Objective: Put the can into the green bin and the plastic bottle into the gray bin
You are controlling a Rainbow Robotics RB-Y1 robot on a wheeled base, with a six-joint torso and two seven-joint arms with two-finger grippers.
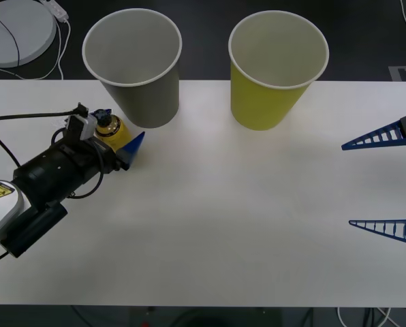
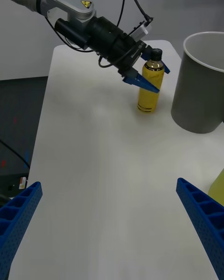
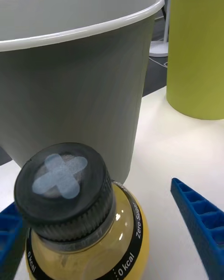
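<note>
The large gray paper cup (image 1: 133, 65) and the large yellow-green paper cup (image 1: 276, 68) are standing upright on the white worktop (image 1: 223, 218), white insides bare. The small glossy yellow bottle (image 2: 150, 86) is standing beside the gray cup, between the left gripper's (image 2: 144, 73) spread jaws. The right gripper (image 1: 387, 184) is hovering with jaws wide apart.

You are looking at a white table (image 1: 210, 225). The gray bin (image 1: 136, 65) is showing a white rim and white inside; the green bin (image 1: 274, 71) is showing yellow-green with the same white rim. The plastic bottle (image 2: 150, 86) is glowing glossy yellow, wearing a black cap with a pale blue cross and a black band with white lettering. The left pincer (image 2: 148, 73) and right pincer (image 1: 383, 182) are showing ribbed blue fingers.
</note>
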